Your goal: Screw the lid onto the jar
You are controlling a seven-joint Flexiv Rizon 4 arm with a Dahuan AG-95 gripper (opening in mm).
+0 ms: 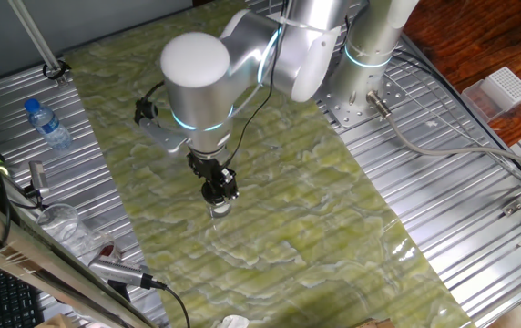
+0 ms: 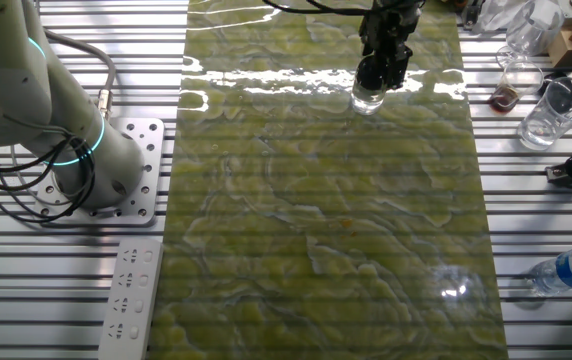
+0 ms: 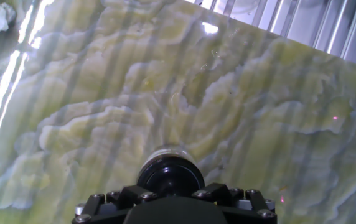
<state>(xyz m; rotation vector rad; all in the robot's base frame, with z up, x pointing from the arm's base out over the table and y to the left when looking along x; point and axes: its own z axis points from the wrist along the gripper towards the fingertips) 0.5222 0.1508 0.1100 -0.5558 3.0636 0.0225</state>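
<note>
The small clear jar (image 1: 218,210) stands upright on the green marbled mat (image 1: 333,228), a little left of its middle. In the other fixed view the jar (image 2: 367,98) is near the mat's far edge. The black lid (image 3: 170,174) sits on top of the jar, whose clear rim (image 3: 165,151) shows just beyond it in the hand view. My gripper (image 1: 219,192) points straight down and is shut on the lid, with a finger on each side. The gripper (image 2: 377,72) partly hides the lid in both fixed views.
A water bottle with a blue cap (image 1: 47,123) stands on the metal slats left of the mat. Clear glasses (image 2: 548,112) and clutter stand near that side. A white power strip (image 2: 131,300) lies by the arm's base plate (image 2: 126,170). A white box (image 1: 503,90) sits far right.
</note>
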